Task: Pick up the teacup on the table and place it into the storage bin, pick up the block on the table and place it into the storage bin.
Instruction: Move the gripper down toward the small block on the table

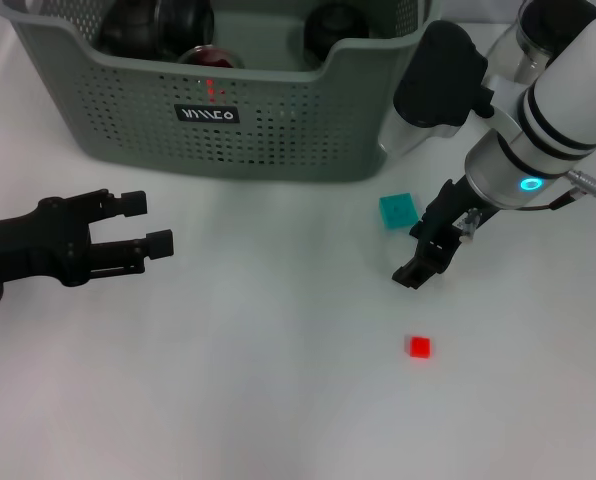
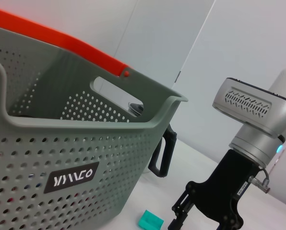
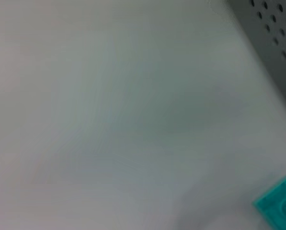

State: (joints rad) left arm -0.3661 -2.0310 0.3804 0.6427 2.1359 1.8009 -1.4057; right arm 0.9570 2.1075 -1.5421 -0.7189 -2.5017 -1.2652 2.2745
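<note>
Grey-green bin point(image 1: 278, 120) at the top of the white table point(image 1: 228, 380), with dark round things inside and a black label point(image 1: 207, 114) on the front wall. Left gripper point(image 1: 148, 222) low over the table at the left, black fingers parted and empty, well apart from the bin. Right gripper point(image 1: 425, 262) pointing down at the table just beside a teal block point(image 1: 398, 210), with a small red block point(image 1: 419, 347) lying nearer the front edge.

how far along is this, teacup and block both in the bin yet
No teacup stands on the table; dark items already lie in the storage bin, though which is the teacup is unclear. The right gripper hangs beside the teal block, holding nothing. The left gripper sits open and idle. Grasping and binning the block remain.
</note>
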